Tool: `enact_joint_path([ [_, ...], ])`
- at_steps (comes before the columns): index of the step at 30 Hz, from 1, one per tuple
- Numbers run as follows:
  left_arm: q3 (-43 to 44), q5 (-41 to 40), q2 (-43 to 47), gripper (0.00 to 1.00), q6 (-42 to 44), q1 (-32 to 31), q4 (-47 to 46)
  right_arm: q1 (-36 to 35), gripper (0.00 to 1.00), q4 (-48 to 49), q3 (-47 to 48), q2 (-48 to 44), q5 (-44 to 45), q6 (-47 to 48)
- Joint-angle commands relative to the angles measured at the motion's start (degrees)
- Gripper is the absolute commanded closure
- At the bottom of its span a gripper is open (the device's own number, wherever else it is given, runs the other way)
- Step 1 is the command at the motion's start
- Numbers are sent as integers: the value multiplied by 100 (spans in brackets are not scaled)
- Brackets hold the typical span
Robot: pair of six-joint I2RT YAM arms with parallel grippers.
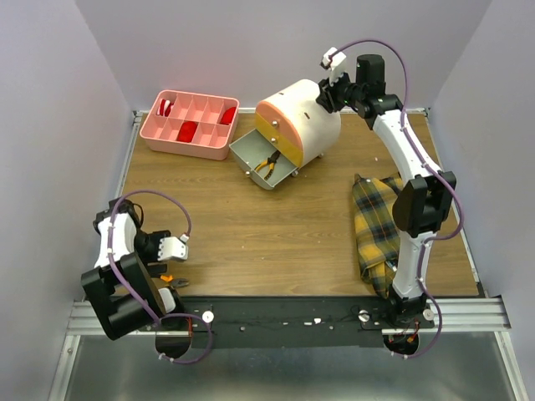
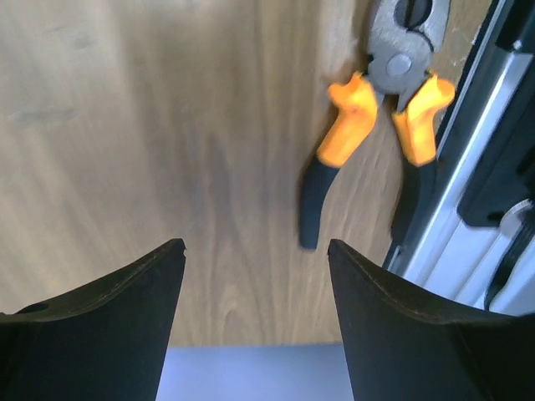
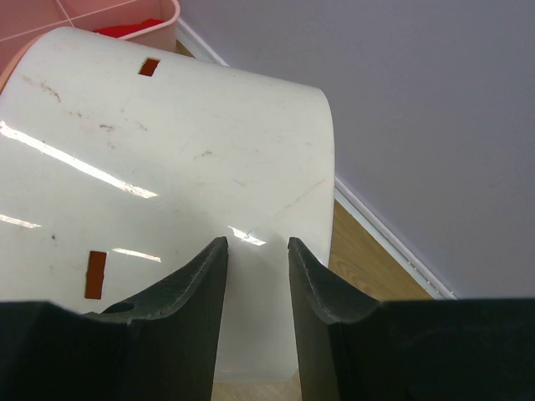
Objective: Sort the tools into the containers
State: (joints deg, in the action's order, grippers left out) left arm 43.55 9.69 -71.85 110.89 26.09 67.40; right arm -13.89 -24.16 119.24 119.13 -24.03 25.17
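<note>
Pliers head cut off; drawer unit partly cropped.

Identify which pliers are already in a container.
The pliers in the open grey drawer; the other pliers lie on the table by the left gripper.

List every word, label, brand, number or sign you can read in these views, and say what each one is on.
None: no view shows any readable text.
pliers: no brand or marking shows on the head or handles.
cream drawer unit: only plain orange rectangles, no lettering.
pink tray: no label visible.
</note>
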Motion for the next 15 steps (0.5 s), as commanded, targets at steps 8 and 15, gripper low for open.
enact_joint_path([
  [8,-1014,-239,-4,25,398,142,-1060,-202,55,-1301,-674,391,487,278],
  [15,-1412,-496,-232,84,144,151,-1976,-325,55,-1301,-621,418,557,375],
])
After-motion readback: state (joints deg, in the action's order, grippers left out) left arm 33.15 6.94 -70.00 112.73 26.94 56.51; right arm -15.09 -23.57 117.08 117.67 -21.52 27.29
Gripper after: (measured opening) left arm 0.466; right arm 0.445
